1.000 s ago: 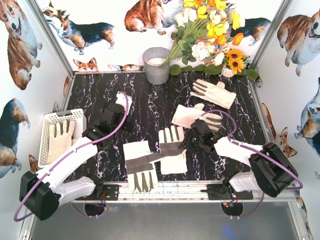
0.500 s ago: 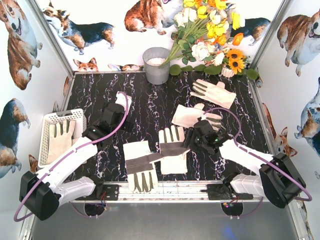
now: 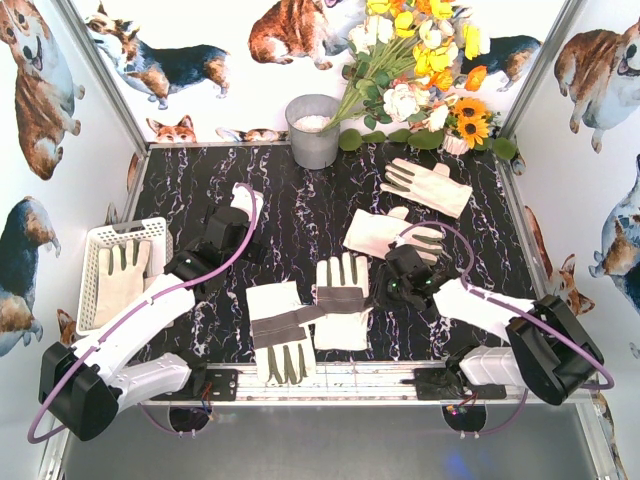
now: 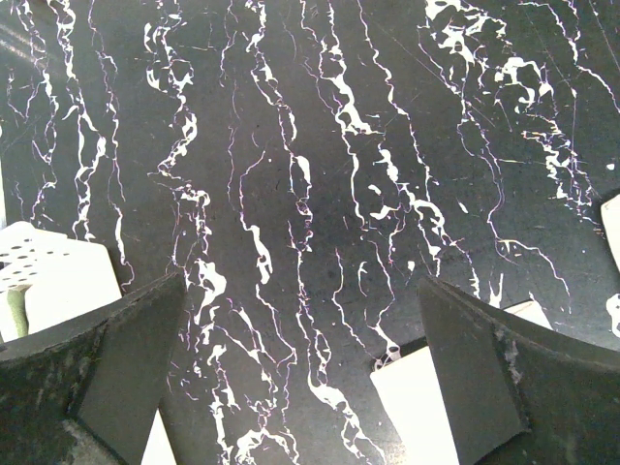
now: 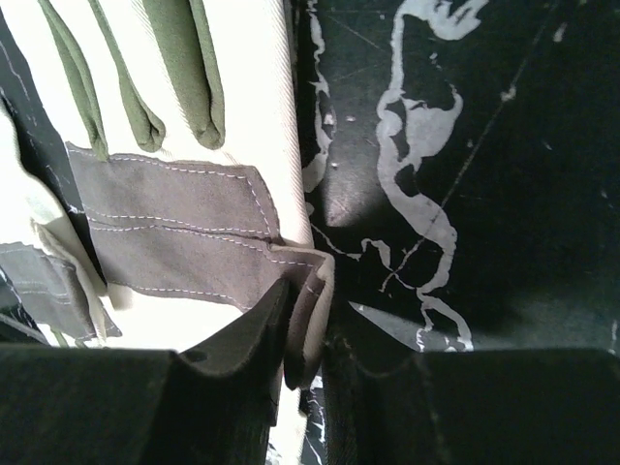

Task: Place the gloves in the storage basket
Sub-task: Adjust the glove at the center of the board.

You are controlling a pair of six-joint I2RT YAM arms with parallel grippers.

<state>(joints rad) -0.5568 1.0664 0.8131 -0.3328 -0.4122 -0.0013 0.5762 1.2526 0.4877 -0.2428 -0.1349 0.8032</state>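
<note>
While the storage basket (image 3: 128, 226) sits far left with one glove (image 3: 120, 272) inside, the left gripper (image 4: 300, 329) hangs nearer it, jaws wide apart. The right gripper (image 5: 308, 325) is clamped on the middle glove (image 3: 343, 310) at its right edge, well right of the basket.

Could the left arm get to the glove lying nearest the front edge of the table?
Probably yes. The left gripper is open and empty, and the front glove lies uncovered beside that arm; only its grey strap meets the neighbouring glove.
</note>
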